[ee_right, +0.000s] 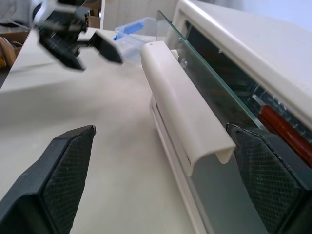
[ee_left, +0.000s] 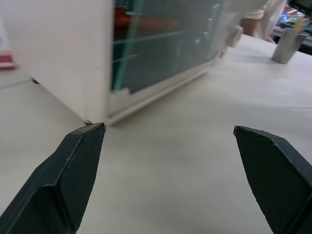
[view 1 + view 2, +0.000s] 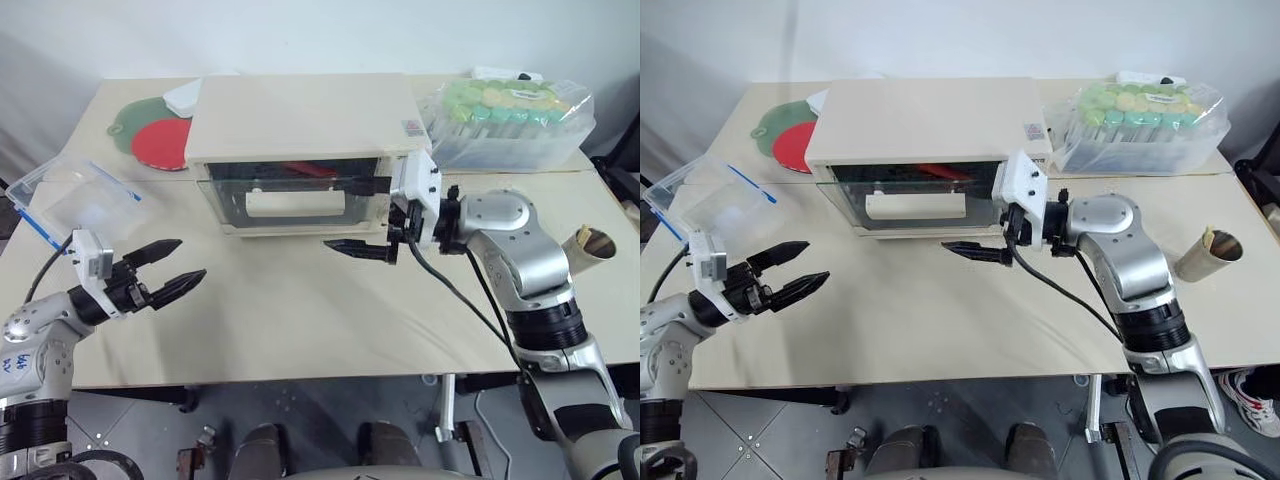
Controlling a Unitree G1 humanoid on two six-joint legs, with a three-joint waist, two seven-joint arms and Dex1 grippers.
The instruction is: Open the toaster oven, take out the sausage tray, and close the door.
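Note:
The cream-white toaster oven point(image 3: 300, 120) stands mid-table, its glass door point(image 3: 225, 195) ajar at the top edge. The door's cream bar handle point(image 3: 295, 205) point(image 1: 180, 105) runs across the glass. Through the glass I see red sausages point(image 1: 285, 129) inside; the sausage tray under them is mostly hidden. My right gripper point(image 3: 340, 214) points left at the handle's right end, open, one finger above the bar and one below, touching nothing. My left gripper point(image 3: 170, 268) hovers open and empty over the table, left of and nearer than the oven.
A clear plastic blue-rimmed box point(image 3: 85, 200) sits at the table's left edge. Red point(image 3: 160, 143) and green point(image 3: 135, 118) plates lie beside the oven, to its left. A bag of green-capped tubes point(image 3: 510, 120) is at back right, and a metal cup point(image 3: 592, 245) at right.

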